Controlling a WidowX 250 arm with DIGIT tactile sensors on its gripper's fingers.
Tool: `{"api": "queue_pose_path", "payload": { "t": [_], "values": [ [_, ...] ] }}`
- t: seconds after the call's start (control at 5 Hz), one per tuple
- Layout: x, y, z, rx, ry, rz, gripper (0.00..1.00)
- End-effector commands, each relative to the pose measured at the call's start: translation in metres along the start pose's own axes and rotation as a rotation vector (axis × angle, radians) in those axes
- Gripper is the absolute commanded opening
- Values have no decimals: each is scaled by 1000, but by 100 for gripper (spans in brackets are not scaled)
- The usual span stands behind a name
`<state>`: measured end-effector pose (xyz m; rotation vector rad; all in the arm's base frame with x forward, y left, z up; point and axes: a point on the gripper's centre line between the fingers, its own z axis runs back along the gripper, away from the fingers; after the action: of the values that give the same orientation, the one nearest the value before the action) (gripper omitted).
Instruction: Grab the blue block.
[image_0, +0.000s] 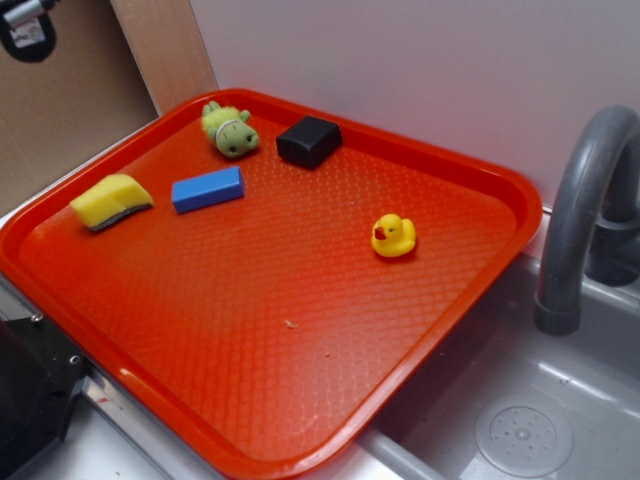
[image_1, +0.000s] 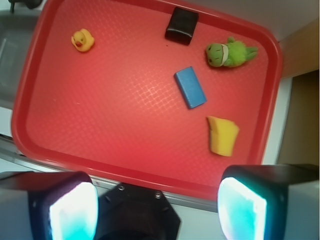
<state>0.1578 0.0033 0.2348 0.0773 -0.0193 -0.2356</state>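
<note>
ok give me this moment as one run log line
phase: pre-reach | target: flat bright-blue rectangular block on red plastic tray, untouched | gripper: fingers open, empty, high over tray's near edge
</note>
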Motion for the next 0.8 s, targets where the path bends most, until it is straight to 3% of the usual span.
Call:
{"api": "queue_pose_path", "payload": {
  "t": [0.0, 0.2, 0.6],
  "values": [
    [30, 38, -44, 28, -15, -182, 100],
    [49, 44, -70, -4, -37, -123, 100],
    [105, 57, -145, -66, 1, -110, 100]
  ]
}}
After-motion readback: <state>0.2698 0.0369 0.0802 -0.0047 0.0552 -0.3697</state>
